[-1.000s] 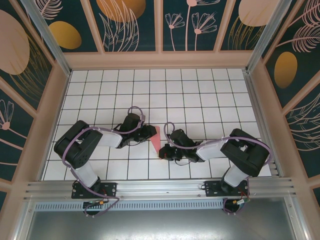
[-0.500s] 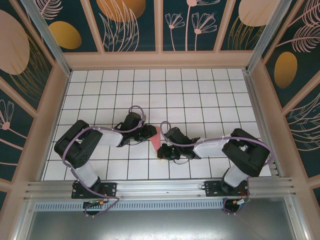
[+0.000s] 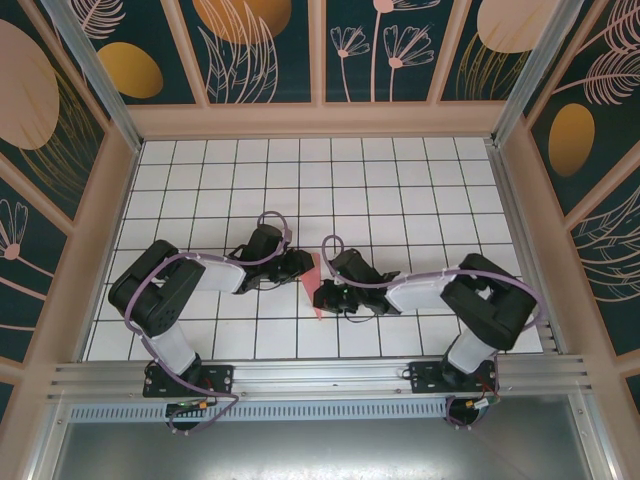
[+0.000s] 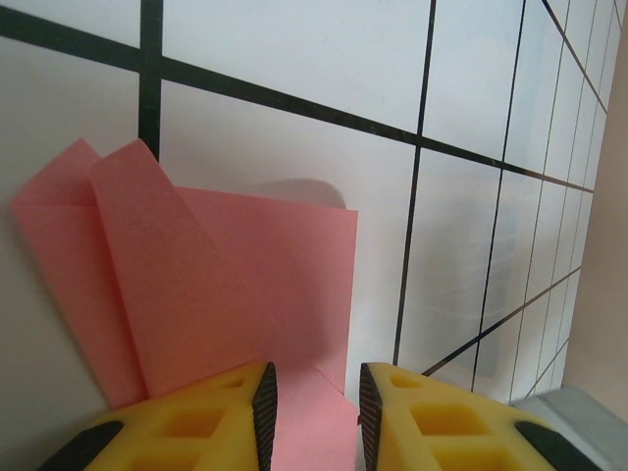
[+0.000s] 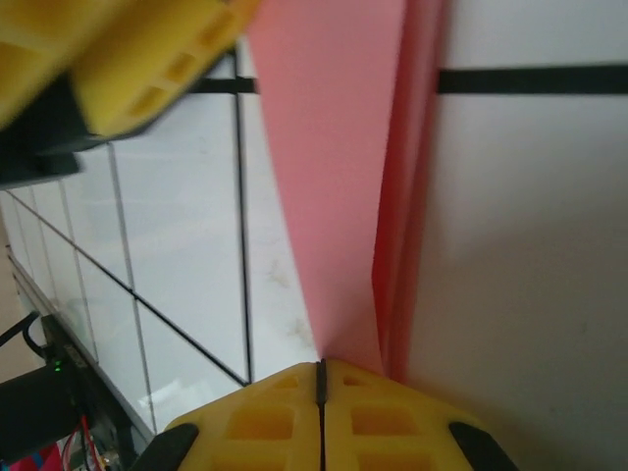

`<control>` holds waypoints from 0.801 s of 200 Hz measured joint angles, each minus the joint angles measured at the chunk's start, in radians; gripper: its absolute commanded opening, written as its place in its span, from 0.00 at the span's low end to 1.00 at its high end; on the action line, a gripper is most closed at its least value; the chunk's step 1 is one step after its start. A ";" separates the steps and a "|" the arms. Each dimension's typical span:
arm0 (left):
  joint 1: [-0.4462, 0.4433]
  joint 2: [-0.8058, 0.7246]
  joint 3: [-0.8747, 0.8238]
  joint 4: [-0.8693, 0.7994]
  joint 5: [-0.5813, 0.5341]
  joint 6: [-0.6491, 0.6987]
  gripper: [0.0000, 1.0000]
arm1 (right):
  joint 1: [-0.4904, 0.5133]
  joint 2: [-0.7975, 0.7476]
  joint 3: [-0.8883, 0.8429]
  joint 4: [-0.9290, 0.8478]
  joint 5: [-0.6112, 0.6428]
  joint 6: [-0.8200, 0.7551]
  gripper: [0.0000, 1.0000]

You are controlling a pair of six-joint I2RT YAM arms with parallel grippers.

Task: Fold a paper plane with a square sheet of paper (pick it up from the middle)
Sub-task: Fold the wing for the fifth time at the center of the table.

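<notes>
The square sheet of paper is a folded salmon-pink wedge lying on the white grid table between the two grippers. In the left wrist view the paper lies flat with two overlapping flaps. My left gripper hovers over its far end, jaws apart, with the paper beneath the gap. In the right wrist view the paper runs away as a long creased strip. My right gripper is shut, its tips resting at the strip's near end beside the crease. In the top view the left gripper and right gripper nearly touch.
The left arm's yellow finger shows at the upper left of the right wrist view, close to the paper. Wooden walls with patterned panels enclose the tiled table. The aluminium rail with the arm bases lies along the near edge.
The right gripper has slid slightly away from the bases. The left arm has stayed put.
</notes>
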 measured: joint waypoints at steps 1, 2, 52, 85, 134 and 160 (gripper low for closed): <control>0.000 0.000 0.000 0.000 0.000 0.000 0.33 | 0.000 0.003 0.000 0.003 -0.001 0.002 0.06; 0.000 0.000 0.000 0.000 0.000 0.000 0.33 | 0.000 0.005 0.000 0.004 -0.002 0.003 0.06; -0.005 -0.053 0.019 -0.095 -0.046 0.043 0.42 | -0.003 0.032 0.002 0.043 -0.024 0.018 0.04; -0.005 -0.159 0.090 -0.199 -0.093 0.087 0.45 | -0.002 0.034 0.007 0.039 -0.025 0.018 0.04; -0.005 -0.174 0.125 -0.179 -0.070 0.095 0.43 | 0.001 0.048 0.033 0.016 -0.027 0.014 0.03; -0.005 -0.121 0.100 -0.145 -0.048 0.080 0.43 | 0.001 0.050 0.038 0.011 -0.027 0.014 0.03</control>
